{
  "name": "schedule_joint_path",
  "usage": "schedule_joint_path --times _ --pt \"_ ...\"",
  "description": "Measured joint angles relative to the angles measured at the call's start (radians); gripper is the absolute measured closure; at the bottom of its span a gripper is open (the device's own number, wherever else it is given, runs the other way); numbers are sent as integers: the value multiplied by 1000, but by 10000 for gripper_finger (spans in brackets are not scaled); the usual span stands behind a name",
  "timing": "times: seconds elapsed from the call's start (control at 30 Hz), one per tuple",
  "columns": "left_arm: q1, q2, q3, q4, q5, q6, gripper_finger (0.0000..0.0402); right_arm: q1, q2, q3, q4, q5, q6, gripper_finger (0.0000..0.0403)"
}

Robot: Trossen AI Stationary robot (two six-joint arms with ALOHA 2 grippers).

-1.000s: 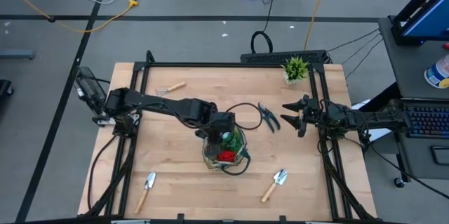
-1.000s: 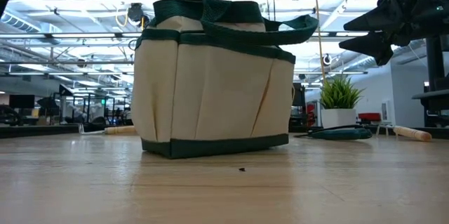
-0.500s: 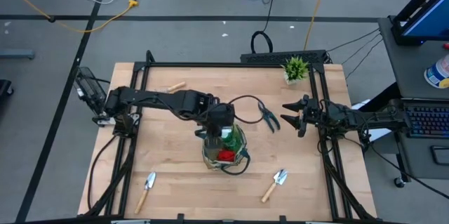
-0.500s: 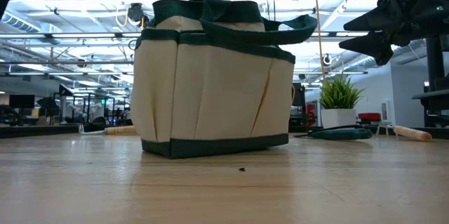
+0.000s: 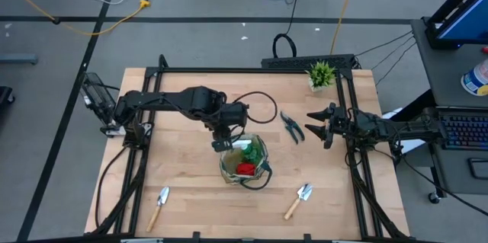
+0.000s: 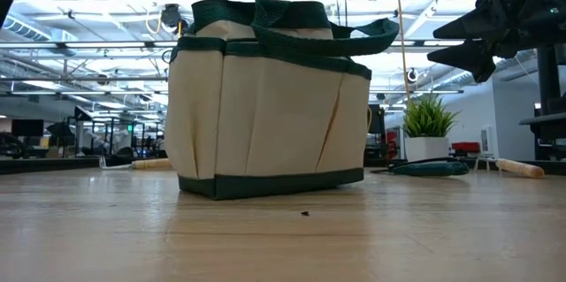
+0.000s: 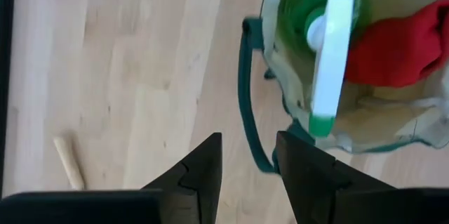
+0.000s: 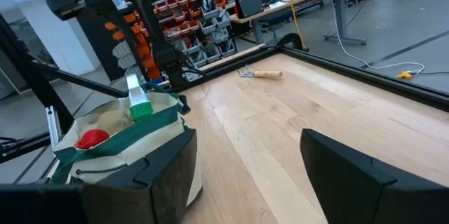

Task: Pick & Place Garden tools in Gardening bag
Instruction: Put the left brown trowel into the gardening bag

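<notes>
The left end effector [image 5: 222,143] is held just above the far-left rim of the gardening bag [image 5: 244,161], its fingers [image 7: 200,171] slightly apart and empty. Inside the bag, which stands at the middle of the bench [image 5: 191,190], a green-white item [image 7: 330,55] and a red glove [image 7: 396,45] are seen. The right end effector [image 5: 315,126] is held wide apart and empty near the right edge, beside the pruning shears [image 5: 290,126]; two trowels [image 5: 298,200] lie at the near side and a rake [image 8: 260,74] at the far side.

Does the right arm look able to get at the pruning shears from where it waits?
Probably yes. The pruning shears lie flat on bare table just ahead of the open right gripper, with nothing between them; the gardening bag and the left gripper sit farther off.
</notes>
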Motion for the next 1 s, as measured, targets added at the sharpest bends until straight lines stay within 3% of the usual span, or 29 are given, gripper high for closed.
schedule_joint_path --times 0.33,1.0 --pt "-52 -17 0 -38 27 -154 258 0 0 0 0 0 0 154" --pt "-316 -55 -14 -38 10 -641 259 0 0 0 1 0 33 154"
